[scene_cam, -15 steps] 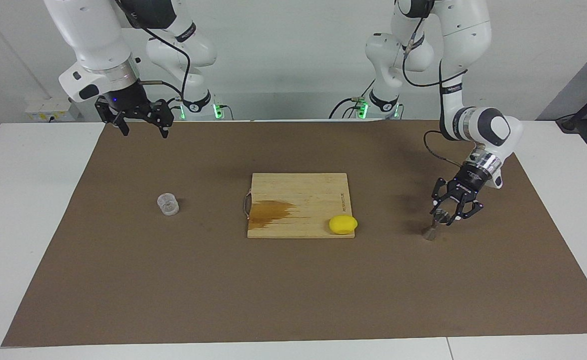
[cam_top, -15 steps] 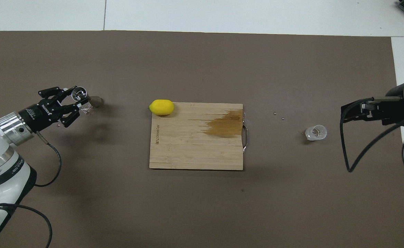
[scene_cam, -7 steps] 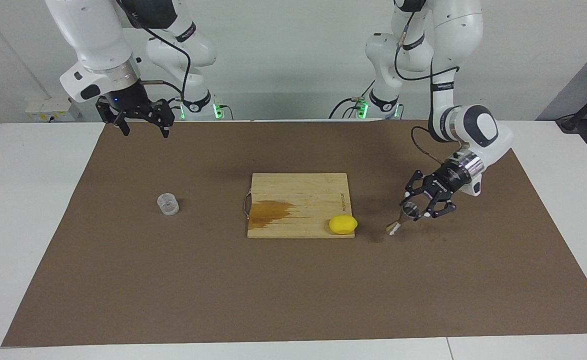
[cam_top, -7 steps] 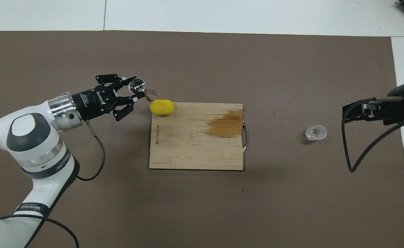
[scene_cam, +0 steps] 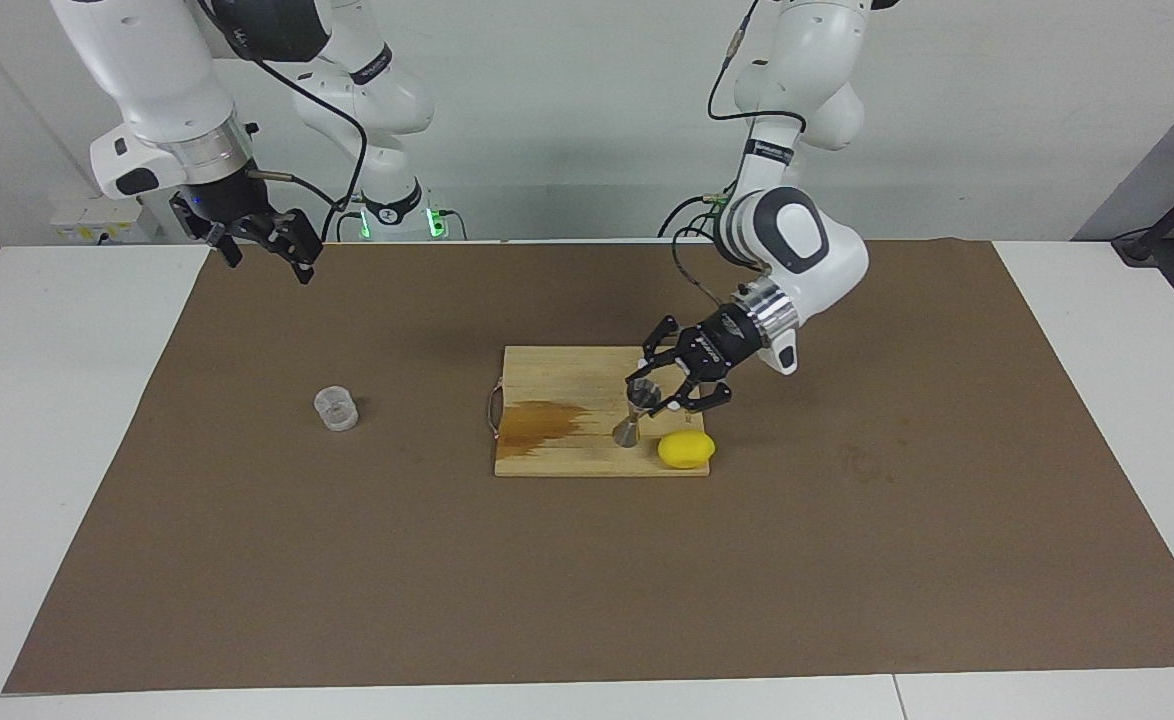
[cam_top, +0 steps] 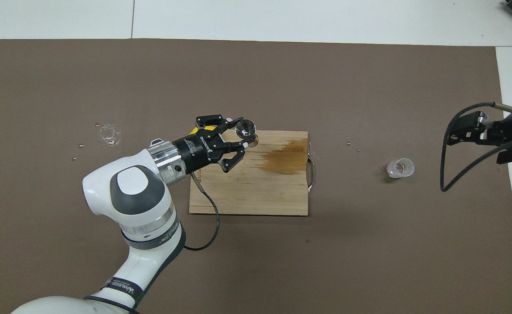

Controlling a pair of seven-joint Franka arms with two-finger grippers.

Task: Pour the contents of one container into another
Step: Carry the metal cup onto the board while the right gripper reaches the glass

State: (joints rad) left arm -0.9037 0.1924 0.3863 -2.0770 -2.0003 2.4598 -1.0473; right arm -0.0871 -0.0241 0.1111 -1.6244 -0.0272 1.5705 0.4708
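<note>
- While I watch from my remote station, my left gripper point(scene_cam: 659, 392) point(cam_top: 242, 135) is closed on the upper cone of a small shiny steel hourglass-shaped jigger point(scene_cam: 635, 412) point(cam_top: 246, 129), holding it over a pale rectangular wooden cutting board point(scene_cam: 567, 448) point(cam_top: 256, 192).
- From the facing camera the jigger hangs tilted, its lower cone pointing down toward the board's surface; I cannot tell whether it touches the wood.
- A round yellow lemon point(scene_cam: 686, 449) point(cam_top: 193, 130) sits at the board's corner farthest from the robots, toward the left arm's end, just beside the jigger; from overhead my gripper hides most of it.
- A dark brown wet stain point(scene_cam: 543, 421) point(cam_top: 285, 157) spreads across the board toward the right arm's end, next to the board's thin metal handle point(scene_cam: 492, 408) point(cam_top: 312, 169).
- A small squat clear ribbed cup point(scene_cam: 335, 409) point(cam_top: 400, 168) stands on the brown mat covering the worktop point(scene_cam: 347, 560) point(cam_top: 369, 244), well apart from the board, toward the right arm's end.
- My right gripper point(scene_cam: 255, 238) point(cam_top: 474, 131) waits, raised over the mat's edge near the robots; its fingers are spread apart and hold nothing.
- A few wet droplets point(cam_top: 107, 132) glisten on the mat toward the left arm's end.
</note>
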